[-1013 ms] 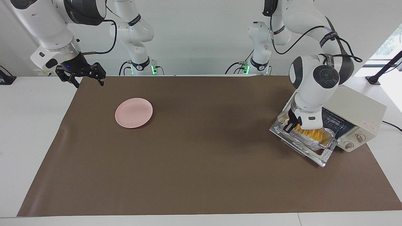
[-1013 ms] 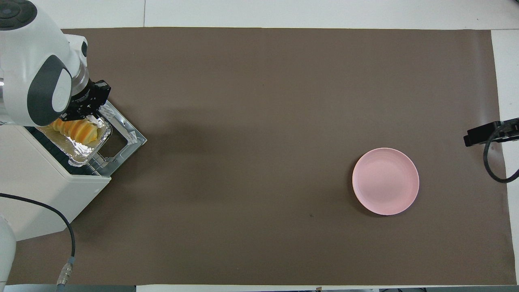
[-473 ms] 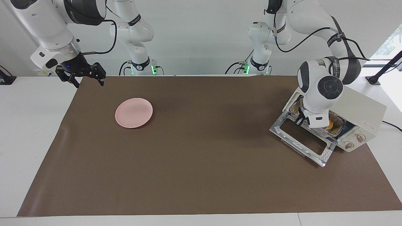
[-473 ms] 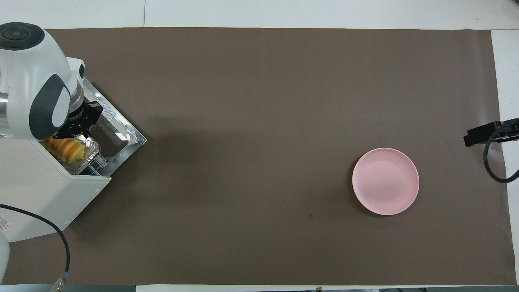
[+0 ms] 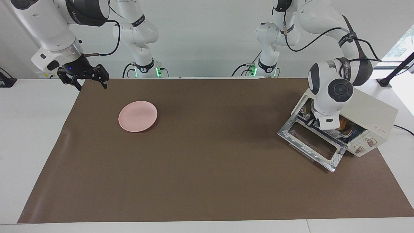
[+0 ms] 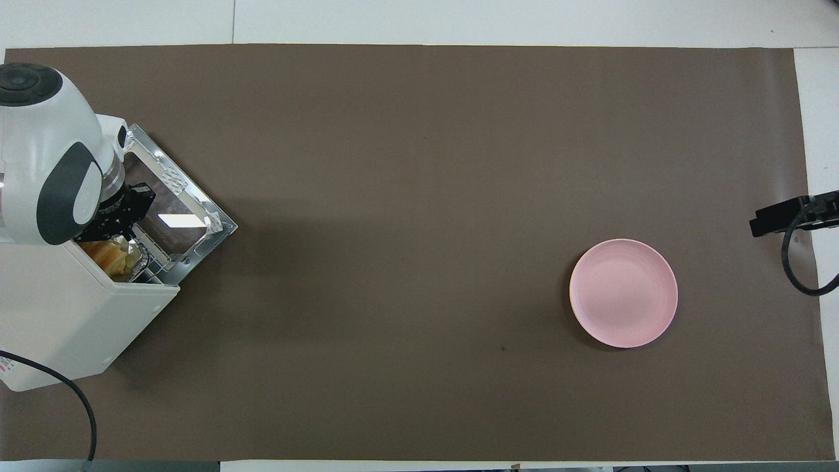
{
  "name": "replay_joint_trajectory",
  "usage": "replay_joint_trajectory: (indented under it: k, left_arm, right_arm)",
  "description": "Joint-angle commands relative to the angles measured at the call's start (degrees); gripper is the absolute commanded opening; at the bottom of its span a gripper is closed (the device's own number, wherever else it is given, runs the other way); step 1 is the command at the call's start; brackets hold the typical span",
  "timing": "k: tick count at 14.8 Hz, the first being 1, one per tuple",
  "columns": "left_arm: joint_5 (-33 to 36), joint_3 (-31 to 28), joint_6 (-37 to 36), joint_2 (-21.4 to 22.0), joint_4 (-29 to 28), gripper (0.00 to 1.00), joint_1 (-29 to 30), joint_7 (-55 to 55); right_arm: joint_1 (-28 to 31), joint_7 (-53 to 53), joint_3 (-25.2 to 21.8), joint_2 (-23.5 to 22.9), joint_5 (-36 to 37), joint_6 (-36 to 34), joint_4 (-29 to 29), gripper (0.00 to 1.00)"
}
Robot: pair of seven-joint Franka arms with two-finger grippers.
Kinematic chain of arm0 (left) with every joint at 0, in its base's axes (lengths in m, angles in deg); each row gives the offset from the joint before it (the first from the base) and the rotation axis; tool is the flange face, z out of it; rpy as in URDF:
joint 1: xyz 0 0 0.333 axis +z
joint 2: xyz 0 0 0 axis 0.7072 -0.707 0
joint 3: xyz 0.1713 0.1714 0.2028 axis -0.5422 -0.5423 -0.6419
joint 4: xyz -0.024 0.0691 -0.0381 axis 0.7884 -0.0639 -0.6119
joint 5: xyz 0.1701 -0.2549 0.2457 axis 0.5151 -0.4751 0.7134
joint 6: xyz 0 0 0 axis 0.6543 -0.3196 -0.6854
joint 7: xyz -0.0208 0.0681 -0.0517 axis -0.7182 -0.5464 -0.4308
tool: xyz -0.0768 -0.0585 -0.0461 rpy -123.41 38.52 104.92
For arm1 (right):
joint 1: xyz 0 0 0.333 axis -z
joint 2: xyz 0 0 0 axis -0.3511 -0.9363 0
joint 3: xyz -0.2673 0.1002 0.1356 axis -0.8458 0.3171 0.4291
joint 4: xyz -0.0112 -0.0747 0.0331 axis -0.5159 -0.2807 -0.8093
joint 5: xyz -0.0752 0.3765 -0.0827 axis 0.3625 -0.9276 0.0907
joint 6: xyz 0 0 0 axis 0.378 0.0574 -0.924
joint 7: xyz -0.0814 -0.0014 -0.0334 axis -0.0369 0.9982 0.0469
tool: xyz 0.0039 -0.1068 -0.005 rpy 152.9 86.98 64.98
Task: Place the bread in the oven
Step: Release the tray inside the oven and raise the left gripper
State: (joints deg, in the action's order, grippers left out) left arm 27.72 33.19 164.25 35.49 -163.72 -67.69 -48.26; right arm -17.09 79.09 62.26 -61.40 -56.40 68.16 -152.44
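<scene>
We see a white counter [image 5: 29, 136] under a brown mat [image 5: 207, 168], white wall past the arm bases. No writing we can read; small red mark on the oven [image 5: 368, 116], illegible. Oven sits at the left arm's end, glass door dropped open. Bread [image 6: 113, 255] lies inside on a foil tray [image 6: 134, 262]. Left pincer [image 5: 311, 121] bends down into the oven mouth; grip state, we cannot tell. Right pincer [image 5: 87, 79] waits released over the mat edge. Pink plate [image 5: 137, 116] nearby.
</scene>
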Motion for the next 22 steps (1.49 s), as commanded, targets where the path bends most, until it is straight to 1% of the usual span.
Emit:
replay_joint_trajectory:
  k: [1, 2, 5, 7, 9, 11, 12, 13, 14, 16, 17, 19, 22]
  left_arm:
    - [1.5, 0.3, 1.8, 2.6, -2.8, 0.26, 1.9, 1.8]
    - [1.5, 0.3, 1.3, 2.6, -2.8, 0.99, 1.9, 2.7]
    - [1.5, 0.4, 3.7, 2.2, -2.0, 1.0, 1.4, 4.1]
    - [1.6, 0.4, 4.8, 1.3, 0.7, 1.0, 1.6, 8.5]
    - [1.8, 0.3, 7.8, 0.0, 3.1, 1.0, 1.8, 13.6]
    - [1.8, 0.4, 12.5, -0.2, 3.8, 1.0, 1.6, 17.2]
    - [1.9, 0.3, 13.5, -0.2, 4.0, 1.0, 1.3, 19.2]
    - [1.8, 0.4, 13.3, 0.2, 5.6, 1.0, 1.6, 22.5]
    - [1.0, 0.6, 11.6, 0.6, 8.5, 1.0, 2.0, 27.0]
    - [-6.1, 0.5, 3.8, 1.7, 13.8, 1.0, 2.1, 31.9]
    - [-8.3, 0.5, 0.9, 2.6, 15.3, 1.0, 2.0, 33.3]
    - [-8.8, 1.0, -6.7, 6.0, 16.5, 1.0, 1.5, 37.7]
    - [-9.1, 1.6, -14.5, 11.8, 15.9, 1.0, 0.6, 47.3]
  right_arm:
    - [0.6, 1.0, 0.4, 0.8, 0.0, -0.2, -0.8, 1.0]
    - [0.6, 1.0, 0.4, 0.8, 0.0, -0.2, -0.8, 1.0]
    - [0.6, 1.0, 0.4, 0.8, 0.0, -0.2, -0.8, 1.0]
    - [0.6, 1.0, 0.4, 0.8, 0.0, -0.2, -0.8, 1.0]
    - [0.7, 1.0, 0.4, 0.8, 0.0, -0.2, -0.8, 1.0]
    - [0.6, 1.0, 0.4, 0.8, 0.0, -0.2, -0.8, 1.0]
    - [0.6, 1.0, 0.4, 0.8, 0.0, -0.2, -0.8, 1.0]
    - [0.6, 1.0, 0.4, 0.8, 0.0, -0.2, -0.8, 1.0]
    - [0.6, 1.0, 0.4, 0.8, 0.0, -0.2, -0.8, 1.0]
    - [0.6, 1.0, 0.4, 0.8, 0.0, -0.2, -0.8, 1.0]
    - [0.6, 1.0, 0.4, 0.8, 0.0, -0.2, -0.8, 1.0]
    - [0.6, 1.0, 0.4, 0.8, 0.0, -0.2, -0.8, 1.0]
    - [0.6, 1.0, 0.4, 0.8, 0.0, -0.2, -0.8, 1.0]
